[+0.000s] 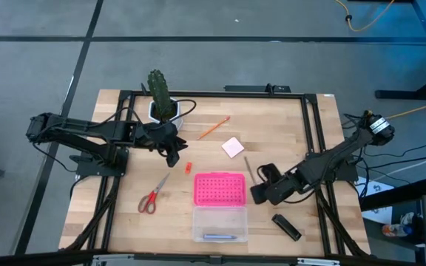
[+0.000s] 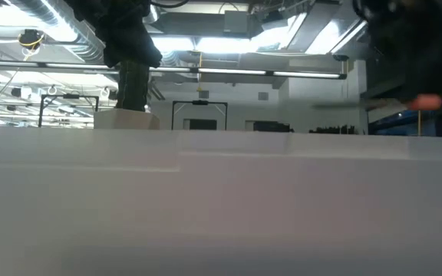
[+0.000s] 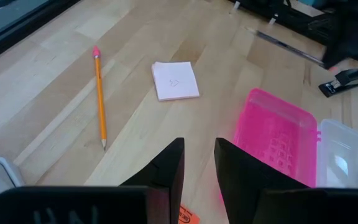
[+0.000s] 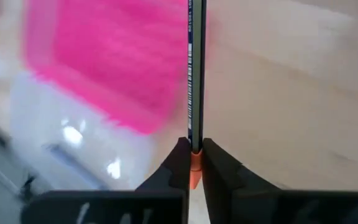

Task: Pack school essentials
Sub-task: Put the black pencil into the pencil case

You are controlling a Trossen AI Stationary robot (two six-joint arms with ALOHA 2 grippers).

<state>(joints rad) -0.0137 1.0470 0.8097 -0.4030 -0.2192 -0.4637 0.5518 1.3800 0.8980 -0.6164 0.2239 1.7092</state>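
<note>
My right gripper (image 4: pixel 194 149) is shut on a dark grey pen (image 4: pixel 194 74), just right of the dotted pink lid (image 1: pixel 220 188). My left gripper (image 3: pixel 199 149) hangs open with nothing between its fingers, near the cactus (image 1: pixel 159 96) and above the tiny red-orange piece (image 1: pixel 187 168). Lying flat on the table are the red-handled scissors (image 1: pixel 152 196), the orange pencil (image 3: pixel 100 99), the pink notepad (image 3: pixel 175 80) and the black block (image 1: pixel 287 226). A bluish pen (image 1: pixel 220 236) lies inside the clear box (image 1: pixel 220 224). My right gripper pinches the pen between its two fingers close to the pen's orange end (image 4: pixel 194 165). The fingers slant down from the table's right side. The shaft (image 1: pixel 249 168) sticks out ahead of them toward the far edge. Whether its free tip rests on the table I cannot tell.
The cactus stands in its white pot at the far left of the work area. A black metal frame (image 1: pixel 313 140) runs along the table's sides and far edge. Bare wood lies between the notepad and the right frame rail.
</note>
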